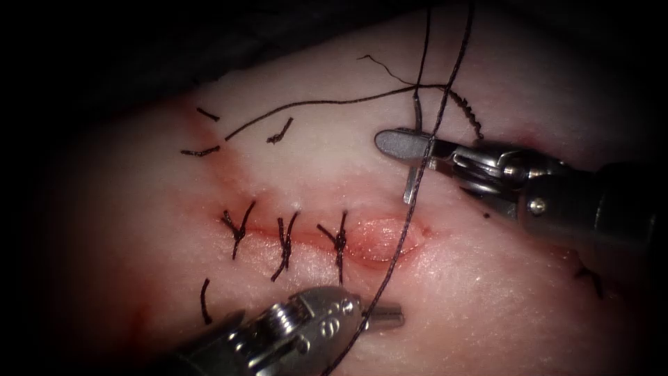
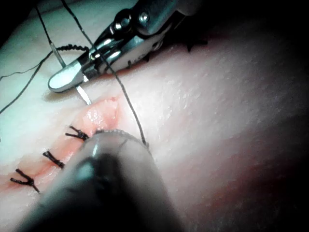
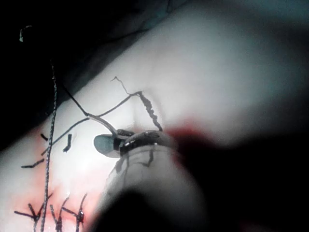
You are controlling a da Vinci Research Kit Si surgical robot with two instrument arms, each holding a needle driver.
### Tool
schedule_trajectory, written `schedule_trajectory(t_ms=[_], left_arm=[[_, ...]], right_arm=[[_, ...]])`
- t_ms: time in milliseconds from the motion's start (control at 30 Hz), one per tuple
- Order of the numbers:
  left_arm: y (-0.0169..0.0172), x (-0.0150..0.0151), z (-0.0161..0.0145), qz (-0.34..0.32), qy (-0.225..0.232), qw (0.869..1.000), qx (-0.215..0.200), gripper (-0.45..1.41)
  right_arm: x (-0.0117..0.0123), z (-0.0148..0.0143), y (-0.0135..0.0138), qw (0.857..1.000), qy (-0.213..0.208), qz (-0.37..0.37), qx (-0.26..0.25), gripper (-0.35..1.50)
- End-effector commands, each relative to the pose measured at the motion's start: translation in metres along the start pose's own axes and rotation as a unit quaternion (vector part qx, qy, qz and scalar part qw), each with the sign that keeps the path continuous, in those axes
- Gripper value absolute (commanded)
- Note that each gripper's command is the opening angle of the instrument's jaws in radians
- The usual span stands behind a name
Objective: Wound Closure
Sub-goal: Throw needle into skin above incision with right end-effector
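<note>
- The right pincer (image 1: pixel 410 150) sits above the cut (image 1: pixel 320 237), toward its right end, and is clamped on the needle (image 1: pixel 415 157) at about the middle of its curve. The needle stands across the jaws, one end pointing away from the cut and the other, paler end pointing down toward it, clear of the tissue (image 1: pixel 487 292).
- The left wrist view shows the same hold: the right arm's tool (image 2: pixel 77 77) closed with the needle (image 2: pixel 82 93) crossing it just above the open end of the cut (image 2: pixel 104 113).
- The left pincer (image 1: pixel 386 318) lies below the cut, just under its right end. Its jaws look closed together; the thread (image 1: pixel 400 251) passes right beside it, but I cannot tell whether it is pinched or merely running past.
- That thread runs from beyond the needle, across the right pincer, over the open end of the cut and down past the left pincer.
- Three stitches (image 1: pixel 285 244) are tied along the left and middle of the cut, and its edges meet there.
- To their right the cut gapes, pink and glistening with red fluid (image 1: pixel 379 240); judged from this, the closure is well advanced with the right end left to close.
- Cut ends of thread (image 1: pixel 278 132) lie scattered well above the cut on its left side.
</note>
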Motion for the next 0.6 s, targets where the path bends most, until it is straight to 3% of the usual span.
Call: schedule_trajectory(t_ms=[33,233,600], left_arm=[[-0.0008,0.0007,0.0006,0.001,0.000,1.000,0.001,-0.21],[-0.0014,0.0005,0.0008,0.002,-0.001,1.000,0.003,-0.21],[-0.0019,0.0002,0.0006,0.003,-0.002,1.000,0.005,-0.21]], right_arm=[[0.0003,0.0015,-0.0007,1.000,-0.004,0.015,0.005,-0.35],[-0.0019,0.0013,-0.0003,0.995,-0.036,0.086,0.025,-0.35],[-0.0072,0.0003,-0.0007,0.989,-0.070,0.120,0.044,-0.35]])
